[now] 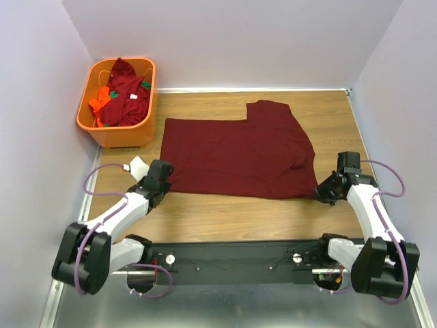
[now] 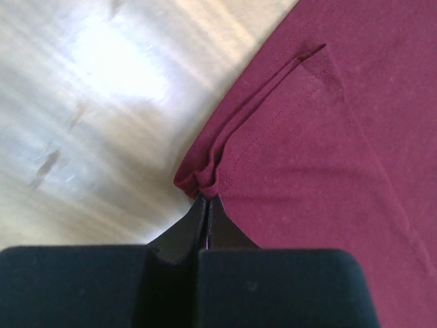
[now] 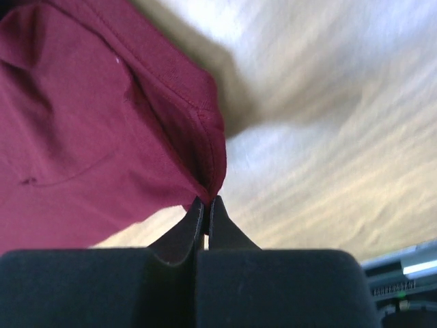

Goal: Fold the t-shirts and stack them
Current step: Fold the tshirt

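Observation:
A dark maroon t-shirt (image 1: 235,156) lies spread on the wooden table, one sleeve pointing to the far side. My left gripper (image 1: 164,183) is shut on its near left corner; the wrist view shows the bunched corner (image 2: 201,179) pinched at my fingertips (image 2: 207,199). My right gripper (image 1: 321,192) is shut on the near right corner, and the cloth (image 3: 102,130) there is lifted off the table at my fingertips (image 3: 206,200). More t-shirts (image 1: 123,96), maroon, orange and green, lie heaped in the basket.
An orange plastic basket (image 1: 121,134) stands at the far left corner of the table. Grey walls close in the left, far and right sides. A black bar (image 1: 232,261) with the arm bases runs along the near edge.

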`<action>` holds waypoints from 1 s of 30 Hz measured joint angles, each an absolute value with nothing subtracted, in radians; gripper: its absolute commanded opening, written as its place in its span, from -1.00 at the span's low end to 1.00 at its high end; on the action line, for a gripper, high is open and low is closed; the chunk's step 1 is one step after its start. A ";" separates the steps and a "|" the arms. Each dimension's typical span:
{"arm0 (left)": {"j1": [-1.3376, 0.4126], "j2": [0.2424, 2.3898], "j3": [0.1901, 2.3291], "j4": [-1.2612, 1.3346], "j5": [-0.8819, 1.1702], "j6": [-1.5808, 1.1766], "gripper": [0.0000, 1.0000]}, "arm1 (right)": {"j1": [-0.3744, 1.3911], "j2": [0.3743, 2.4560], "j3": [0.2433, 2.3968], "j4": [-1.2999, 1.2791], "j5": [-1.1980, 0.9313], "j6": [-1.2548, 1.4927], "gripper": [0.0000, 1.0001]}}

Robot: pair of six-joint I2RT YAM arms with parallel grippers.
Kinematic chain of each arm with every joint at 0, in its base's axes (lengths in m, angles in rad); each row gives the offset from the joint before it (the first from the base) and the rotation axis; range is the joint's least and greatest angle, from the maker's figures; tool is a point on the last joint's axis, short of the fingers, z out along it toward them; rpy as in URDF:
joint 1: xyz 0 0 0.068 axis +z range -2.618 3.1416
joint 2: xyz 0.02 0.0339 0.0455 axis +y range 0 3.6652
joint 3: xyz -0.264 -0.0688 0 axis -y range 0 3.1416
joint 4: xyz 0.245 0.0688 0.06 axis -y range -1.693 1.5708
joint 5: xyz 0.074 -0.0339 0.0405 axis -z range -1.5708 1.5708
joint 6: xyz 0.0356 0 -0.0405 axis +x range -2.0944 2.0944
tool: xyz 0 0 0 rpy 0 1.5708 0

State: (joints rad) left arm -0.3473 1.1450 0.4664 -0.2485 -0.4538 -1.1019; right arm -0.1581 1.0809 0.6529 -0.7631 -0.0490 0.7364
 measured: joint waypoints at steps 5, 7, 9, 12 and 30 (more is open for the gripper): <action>-0.347 1.046 0.430 -0.279 -0.440 -1.119 -0.27 | -0.159 1.016 0.634 -0.826 -0.115 0.743 -0.29; -0.347 1.018 0.434 -0.281 -0.437 -1.114 0.07 | -0.159 1.011 0.635 -0.840 -0.132 0.745 0.21; -0.347 1.002 0.455 -0.293 -0.434 -1.089 0.15 | -0.159 1.011 0.645 -0.864 -0.136 0.734 0.49; -0.347 0.973 0.517 -0.315 -0.438 -1.046 0.21 | -0.159 0.993 0.685 -0.888 -0.136 0.703 0.54; -0.317 1.401 0.925 -0.286 -0.520 -0.909 -0.26 | 0.060 1.271 0.948 -0.571 -0.061 0.606 0.51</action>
